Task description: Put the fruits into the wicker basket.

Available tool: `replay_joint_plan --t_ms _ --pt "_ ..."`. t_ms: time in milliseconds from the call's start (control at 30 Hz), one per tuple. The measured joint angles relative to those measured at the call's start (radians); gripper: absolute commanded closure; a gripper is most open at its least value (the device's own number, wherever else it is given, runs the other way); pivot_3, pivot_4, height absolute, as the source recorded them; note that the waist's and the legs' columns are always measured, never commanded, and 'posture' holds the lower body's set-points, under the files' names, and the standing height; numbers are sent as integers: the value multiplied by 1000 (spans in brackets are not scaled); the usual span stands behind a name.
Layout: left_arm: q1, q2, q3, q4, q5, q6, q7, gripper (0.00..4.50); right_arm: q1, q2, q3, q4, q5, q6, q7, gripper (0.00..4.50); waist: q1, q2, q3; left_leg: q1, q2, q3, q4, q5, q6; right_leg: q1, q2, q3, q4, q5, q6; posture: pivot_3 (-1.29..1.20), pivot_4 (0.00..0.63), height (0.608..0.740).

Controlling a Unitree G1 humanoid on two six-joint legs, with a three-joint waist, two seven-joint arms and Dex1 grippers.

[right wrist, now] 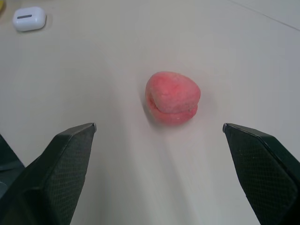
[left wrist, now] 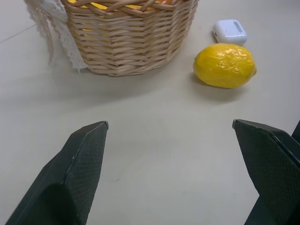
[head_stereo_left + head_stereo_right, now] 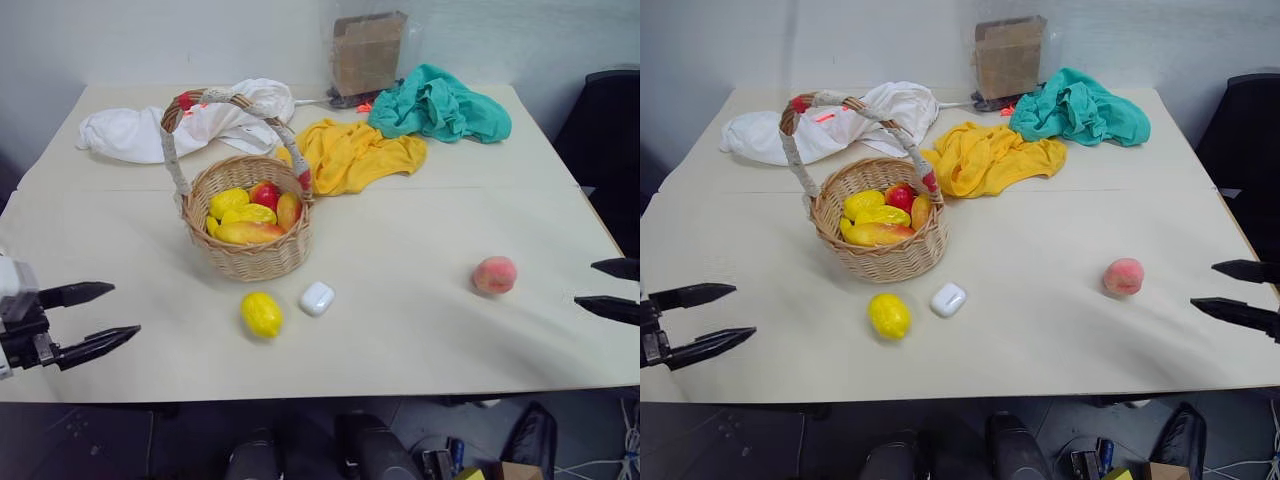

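A round tan wicker basket with a cloth-wrapped arched handle stands left of the table's centre, holding several yellow, red and orange fruits. A yellow lemon lies on the table just in front of the basket. Toward the right side rests a pink peach. My left gripper hovers open near the front left edge, well left of the lemon. At the right edge my right gripper stands open, facing the peach with nothing between its fingers.
A small white case lies beside the lemon. Behind the basket are a white cloth, a yellow cloth, a teal cloth and a cardboard box. A black chair stands at the right.
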Motion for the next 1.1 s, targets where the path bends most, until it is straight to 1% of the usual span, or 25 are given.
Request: replay_joint_plan --t_ms 100,333,433,667,833,933,1000,1067,1100 --pt "1 0 -2 0 3 -2 -2 23 1 1 22 -1 0 2 0 0 0 0 0 0 0 0 0 0 -1 0 0 0 0 0 0 0 150 740" --pt "-21 -2 -4 -1 0 2 21 23 16 2 22 -21 -1 -1 -17 0 0 1 0 0 0 0 0 0 -1 0 0 0 0 0 1 0 150 740" --pt "-26 -2 -13 -1 2 1 22 23 32 2 22 -32 -24 -7 -46 0 0 1 0 0 0 0 1 0 -1 0 0 0 1 0 1 0 150 740" --pt "-53 -2 -37 2 13 0 24 23 34 3 22 -49 -30 3 -70 0 -10 1 0 0 0 1 2 0 -2 0 0 0 4 -1 1 0 150 740" --pt "-110 -2 -67 -2 -4 17 32 23 14 9 20 -166 12 61 -103 0 -20 1 0 0 0 0 7 0 -1 0 0 0 8 -1 1 0 150 740" --pt "-143 -2 -112 -63 -50 64 31 23 -20 44 25 -325 83 143 -152 0 -25 1 1 0 1 0 10 0 -2 0 0 1 11 0 1 0 150 740" --pt "-178 3 -153 -135 -100 102 30 23 -89 86 68 -473 139 197 -218 0 -25 0 1 0 1 -1 11 0 -2 0 0 0 12 0 1 0 150 740" --pt "-218 18 -193 -180 -127 119 30 23 -184 164 160 -581 155 223 -301 0 -26 -2 1 0 2 -2 12 0 -2 0 1 0 13 0 1 0 150 740" --pt "-265 41 -234 -211 -141 126 29 23 -283 273 288 -658 141 250 -399 0 -32 -6 1 0 3 -2 12 3 -7 0 3 0 14 1 -1 0 150 740"
